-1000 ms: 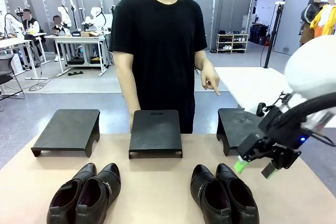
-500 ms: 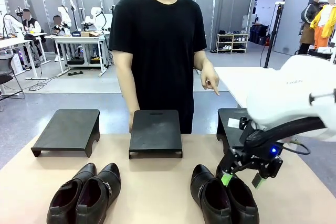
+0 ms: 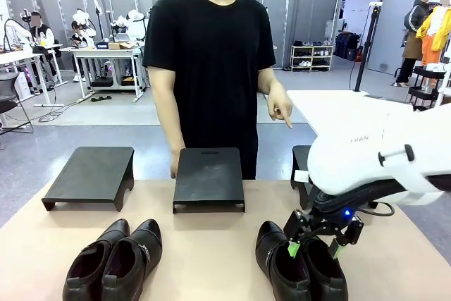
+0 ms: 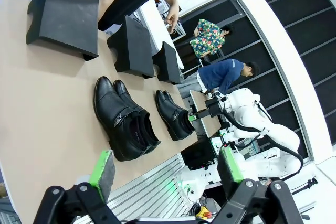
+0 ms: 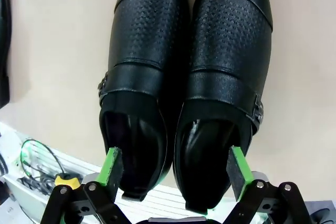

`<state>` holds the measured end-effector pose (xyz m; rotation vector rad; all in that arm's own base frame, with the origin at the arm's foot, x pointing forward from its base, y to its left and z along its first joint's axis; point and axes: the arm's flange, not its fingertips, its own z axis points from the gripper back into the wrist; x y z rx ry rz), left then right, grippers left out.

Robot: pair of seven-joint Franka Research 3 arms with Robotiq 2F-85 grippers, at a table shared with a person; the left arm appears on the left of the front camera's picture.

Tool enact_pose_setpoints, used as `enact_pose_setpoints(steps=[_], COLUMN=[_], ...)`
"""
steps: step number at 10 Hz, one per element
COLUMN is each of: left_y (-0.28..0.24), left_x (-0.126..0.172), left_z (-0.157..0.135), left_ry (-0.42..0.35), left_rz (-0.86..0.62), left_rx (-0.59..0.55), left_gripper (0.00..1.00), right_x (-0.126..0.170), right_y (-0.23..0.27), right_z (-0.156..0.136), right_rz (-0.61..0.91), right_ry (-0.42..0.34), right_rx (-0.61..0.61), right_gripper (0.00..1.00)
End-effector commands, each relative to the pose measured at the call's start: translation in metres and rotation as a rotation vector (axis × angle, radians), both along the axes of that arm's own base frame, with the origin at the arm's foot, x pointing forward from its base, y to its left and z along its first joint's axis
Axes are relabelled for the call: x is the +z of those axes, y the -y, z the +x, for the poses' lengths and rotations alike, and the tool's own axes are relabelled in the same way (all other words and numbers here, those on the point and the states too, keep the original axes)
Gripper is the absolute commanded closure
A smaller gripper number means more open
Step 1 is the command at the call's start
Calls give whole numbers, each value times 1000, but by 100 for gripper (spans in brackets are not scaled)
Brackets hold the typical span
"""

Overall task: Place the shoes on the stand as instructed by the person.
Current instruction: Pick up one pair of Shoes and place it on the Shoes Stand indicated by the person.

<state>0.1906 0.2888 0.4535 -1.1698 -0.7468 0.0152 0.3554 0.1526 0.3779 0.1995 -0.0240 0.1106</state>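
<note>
1. Shoes sit in two pairs: right pair (image 3: 299, 267) at 5 o'clock in my front view, left pair (image 3: 113, 259) at 7 o'clock.
2. My right gripper (image 3: 315, 249) hangs just over the right pair, fingers spread wide, nothing held.
3. My left gripper (image 4: 166, 166) is spread and empty too.
4. The person's hand (image 3: 282, 109) points down toward the 4 o'clock stand (image 3: 307, 163).
5. Risk: the jaws straddle both shoes, so closing could pinch two at once, or slip on glossy leather.
6. Risk: I misread the pointing and choose the wrong stand.
</note>
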Motion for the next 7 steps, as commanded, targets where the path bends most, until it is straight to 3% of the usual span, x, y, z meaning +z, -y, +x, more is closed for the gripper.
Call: enact_pose_setpoints(steps=[1,7], left_y=[-2,-2], left_x=[0,0], left_z=[0,0], left_ry=[27,27], left_rz=[-6,-6], left_rx=[-7,-7], left_gripper=[0,0], right_x=[-19,-50], right_y=[-11,-23], right_z=[-12,-10], right_rz=[-62,-155], right_ry=[27,37], right_rx=[-39,-59], right_gripper=[0,0])
